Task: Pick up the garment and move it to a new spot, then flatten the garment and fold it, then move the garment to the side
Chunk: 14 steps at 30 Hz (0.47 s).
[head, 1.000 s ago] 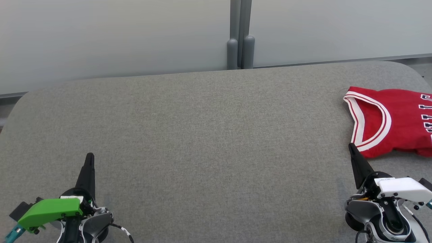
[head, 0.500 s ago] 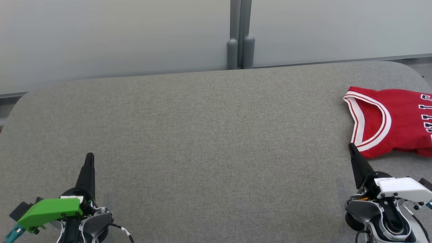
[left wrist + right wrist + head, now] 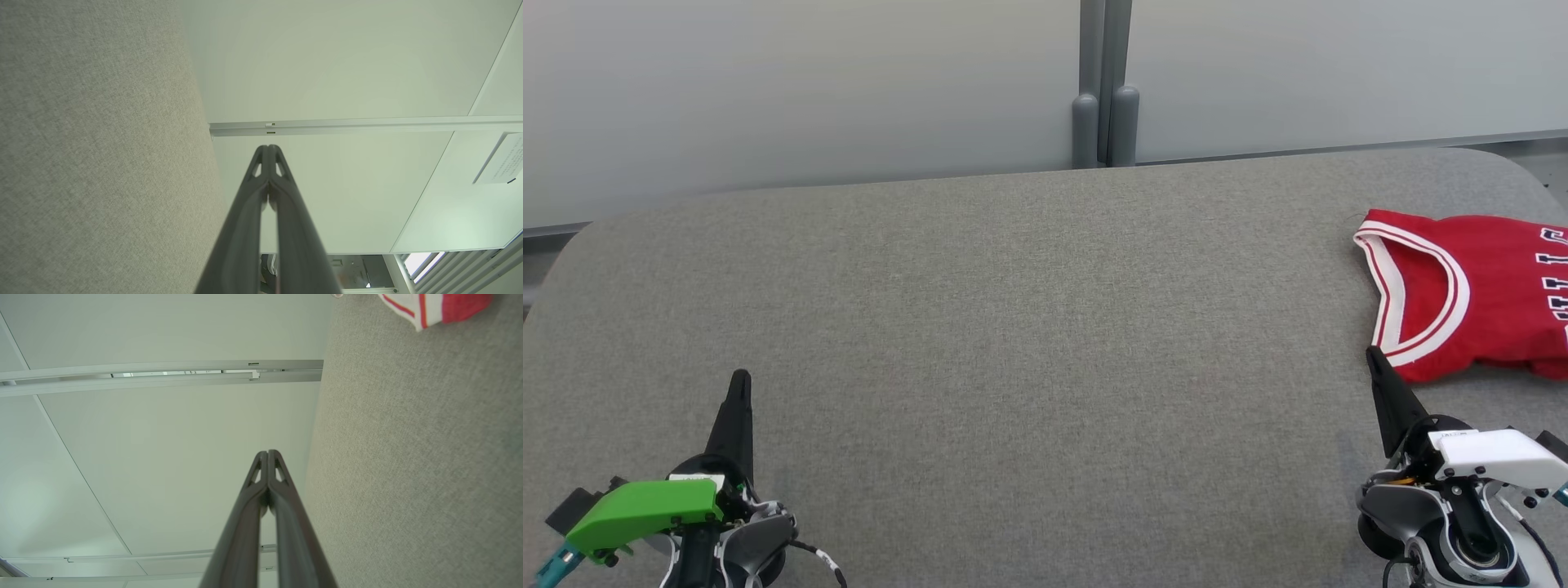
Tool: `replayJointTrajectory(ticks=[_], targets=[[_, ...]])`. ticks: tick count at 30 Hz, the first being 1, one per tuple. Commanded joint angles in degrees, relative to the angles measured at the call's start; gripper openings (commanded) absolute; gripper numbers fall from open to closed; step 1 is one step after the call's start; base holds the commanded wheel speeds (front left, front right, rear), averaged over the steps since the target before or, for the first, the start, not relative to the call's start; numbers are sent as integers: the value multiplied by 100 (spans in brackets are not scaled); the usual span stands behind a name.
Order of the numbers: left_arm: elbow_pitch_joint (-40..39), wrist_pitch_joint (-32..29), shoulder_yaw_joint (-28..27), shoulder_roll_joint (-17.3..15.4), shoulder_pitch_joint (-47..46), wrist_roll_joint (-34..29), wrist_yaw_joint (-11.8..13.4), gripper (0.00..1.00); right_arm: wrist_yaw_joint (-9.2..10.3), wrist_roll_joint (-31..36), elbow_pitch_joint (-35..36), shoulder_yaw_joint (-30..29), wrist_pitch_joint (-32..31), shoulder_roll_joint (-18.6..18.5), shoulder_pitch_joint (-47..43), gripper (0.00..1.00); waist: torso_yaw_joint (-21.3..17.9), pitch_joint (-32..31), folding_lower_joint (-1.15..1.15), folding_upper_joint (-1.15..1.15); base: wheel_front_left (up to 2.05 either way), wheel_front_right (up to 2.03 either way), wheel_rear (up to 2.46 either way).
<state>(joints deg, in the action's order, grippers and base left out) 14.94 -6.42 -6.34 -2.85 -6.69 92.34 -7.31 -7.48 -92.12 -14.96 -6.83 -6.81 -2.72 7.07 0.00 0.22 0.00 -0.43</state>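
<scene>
The garment (image 3: 1486, 294) is a red sleeveless jersey with white-and-red trim, lying folded on the grey table at the far right, cut off by the edge of the head view. A corner of the garment (image 3: 433, 308) also peeks in at the top of the right wrist view. My right gripper (image 3: 1374, 355) rests at the lower right, shut and empty, its tip just short of the jersey's near edge. At the lower left my left gripper (image 3: 740, 378) is shut too, holding nothing. The tips of both the left gripper (image 3: 268, 148) and the right gripper (image 3: 267, 453) press together.
The grey fabric table (image 3: 1029, 327) has rounded corners and spreads wide between the two arms. Pale partition panels (image 3: 800, 90) with a grey post (image 3: 1104, 82) stand just behind its far edge.
</scene>
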Motion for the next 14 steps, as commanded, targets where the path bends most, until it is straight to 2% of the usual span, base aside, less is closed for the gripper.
replayJointTrajectory(ticks=[1,14], targets=[[-18,3,-18,-1,-78,3,-33,0,-2,-30,-9,2,-20,-30,31,0,0,0,0,43,0,0,0],[-18,3,-18,-1,-78,3,-33,0,-2,-30,-9,2,-19,-30,31,0,0,0,0,43,0,0,0]])
